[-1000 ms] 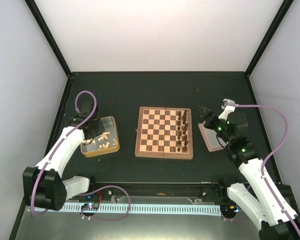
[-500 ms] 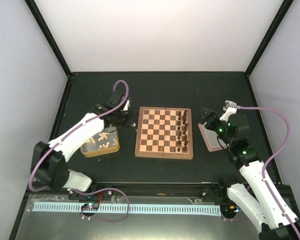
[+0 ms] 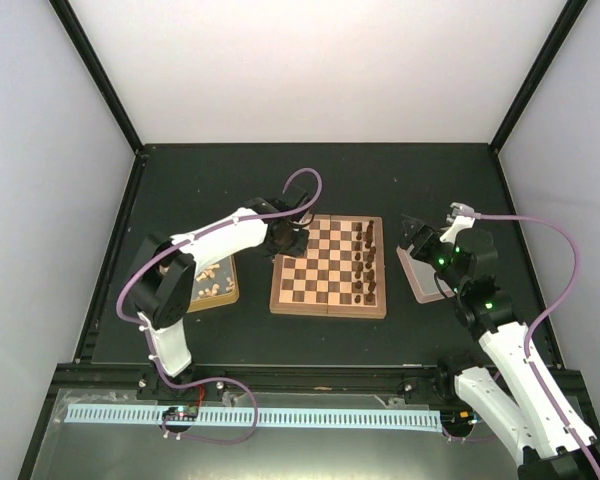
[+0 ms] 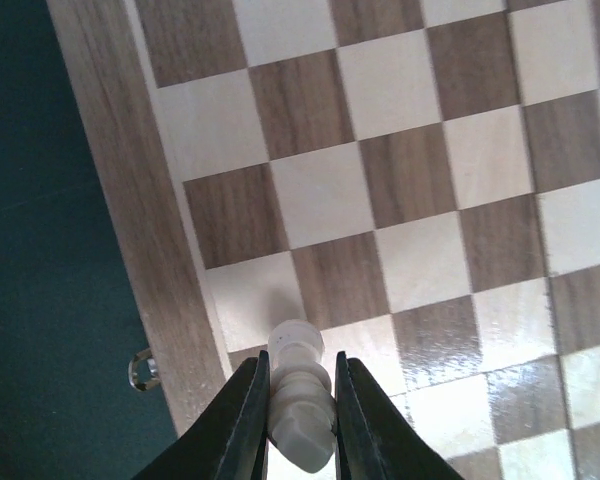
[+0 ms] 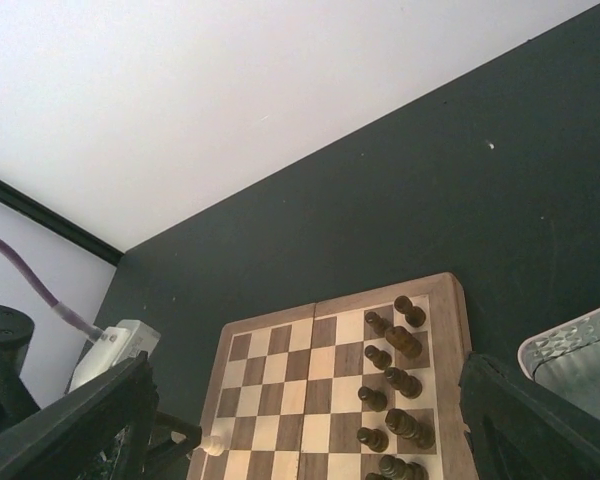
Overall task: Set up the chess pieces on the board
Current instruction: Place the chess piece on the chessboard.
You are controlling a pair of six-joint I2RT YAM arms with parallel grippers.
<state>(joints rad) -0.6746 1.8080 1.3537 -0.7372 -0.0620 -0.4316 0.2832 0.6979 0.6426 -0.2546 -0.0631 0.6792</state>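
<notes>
The board (image 3: pixel 310 270) lies mid-table, with dark chess pieces (image 3: pixel 363 262) standing in its two right-hand columns. My left gripper (image 3: pixel 290 240) hovers over the board's left edge, shut on a pale cream chess piece (image 4: pixel 300 395). In the left wrist view the piece hangs between the fingers (image 4: pixel 245 420) above the squares beside the border (image 4: pixel 130 200). The right wrist view shows that pale piece (image 5: pixel 213 445) at the board's (image 5: pixel 280 390) edge and the dark pieces (image 5: pixel 400 380). My right gripper (image 3: pixel 412 232) stands open and empty right of the board.
A gold-tan tin (image 3: pixel 220 285) holding several pale pieces (image 3: pixel 215 272) sits left of the board, partly under the left arm. A silver tray (image 3: pixel 421 275) lies at the right, below the right gripper, its corner also in the right wrist view (image 5: pixel 580 350).
My left arm has swung from the tin rightward to the board's left edge, carrying the pale piece. The right arm has barely moved.
</notes>
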